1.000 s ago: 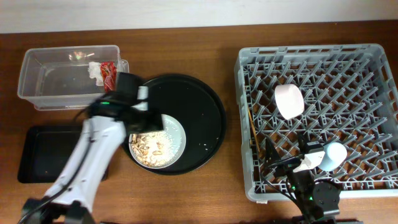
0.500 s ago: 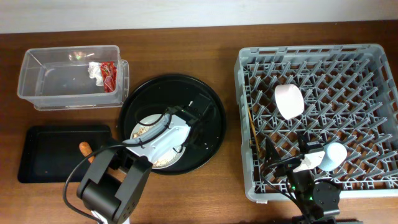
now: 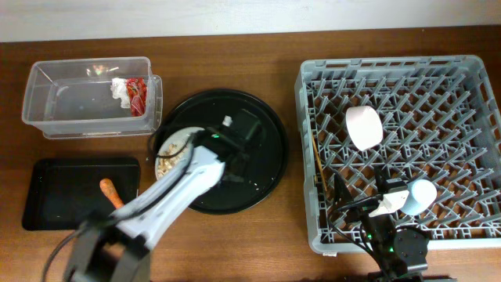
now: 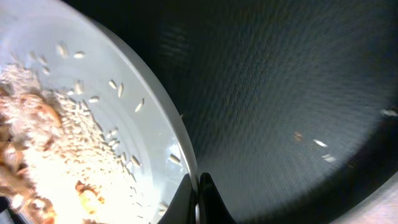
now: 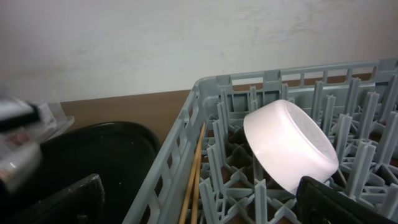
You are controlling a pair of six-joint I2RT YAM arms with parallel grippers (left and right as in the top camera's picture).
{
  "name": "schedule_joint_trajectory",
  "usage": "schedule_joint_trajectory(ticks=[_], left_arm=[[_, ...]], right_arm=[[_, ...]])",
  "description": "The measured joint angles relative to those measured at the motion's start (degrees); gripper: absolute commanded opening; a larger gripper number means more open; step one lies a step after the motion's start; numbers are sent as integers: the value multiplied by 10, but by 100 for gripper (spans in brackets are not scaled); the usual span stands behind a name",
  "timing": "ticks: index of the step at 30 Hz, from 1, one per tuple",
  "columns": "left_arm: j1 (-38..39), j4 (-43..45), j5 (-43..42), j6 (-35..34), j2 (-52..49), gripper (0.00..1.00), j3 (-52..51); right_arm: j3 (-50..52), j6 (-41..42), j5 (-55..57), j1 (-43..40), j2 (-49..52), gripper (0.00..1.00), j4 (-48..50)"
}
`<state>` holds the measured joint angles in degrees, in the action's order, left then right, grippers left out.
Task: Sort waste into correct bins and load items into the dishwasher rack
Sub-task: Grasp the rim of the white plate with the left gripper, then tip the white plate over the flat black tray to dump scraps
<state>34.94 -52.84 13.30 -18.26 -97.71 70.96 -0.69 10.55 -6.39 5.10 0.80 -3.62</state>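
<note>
Plate (image 3: 171,147): pale and round. It sits at the left edge of the round black tray (image 3: 262,157), with its own left rim reaching the tray's rim. My left arm (image 3: 176,188) crosses its right half, so overhead shows only the left part. Rice scraps (image 4: 50,149) are heaped on it, beige with darker bits mixed in. Loose grains trail toward the rim, and a few specks lie on the tray floor. Left claw (image 4: 198,198): clenched on the plate's rim, one finger on the inner side and one on the outer, with the edge pinched between them. I cannot tell whether the plate is lifted or resting on the tray. Shallow black tray (image 3: 55,205): on the table (image 3: 235,47), just beside the round tray at front left. The carrot stick (image 3: 109,190) lies in it toward the right end. Clear tub (image 3: 47,102): behind the shallow tray. The tissue (image 3: 118,87) and red wrapper (image 3: 138,95) are touching at its right end. Rack (image 3: 470,94): just right of the round tray, on the right of the table. The bowl (image 3: 364,127) is tipped on its side among the pegs, left of centre. The chopsticks (image 3: 317,160) lie together along the left wall. The cup (image 3: 423,196) is near the front, beside my right wrist. Right claw (image 5: 199,186): released, fingers wide apart, hanging over the front of the rack and facing the bowl and chopsticks.
</note>
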Motion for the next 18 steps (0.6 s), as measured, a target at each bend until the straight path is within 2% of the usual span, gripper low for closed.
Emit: schedule_joint_trajectory(ticks=[4,6,12,18], left_arm=[[-93,-38,-48,-11,120,0,5],[-144,-58,-56,-12,137,0,6],[-336,-80,-146,-13,142,0,6],[-447,-54,-202,-6,142,0,6]], right_arm=[[0,0,0,0,0,98,0],[0,0,0,0,0,98,0],[0,0,0,0,0,98,0],[0,0,0,0,0,98,0]])
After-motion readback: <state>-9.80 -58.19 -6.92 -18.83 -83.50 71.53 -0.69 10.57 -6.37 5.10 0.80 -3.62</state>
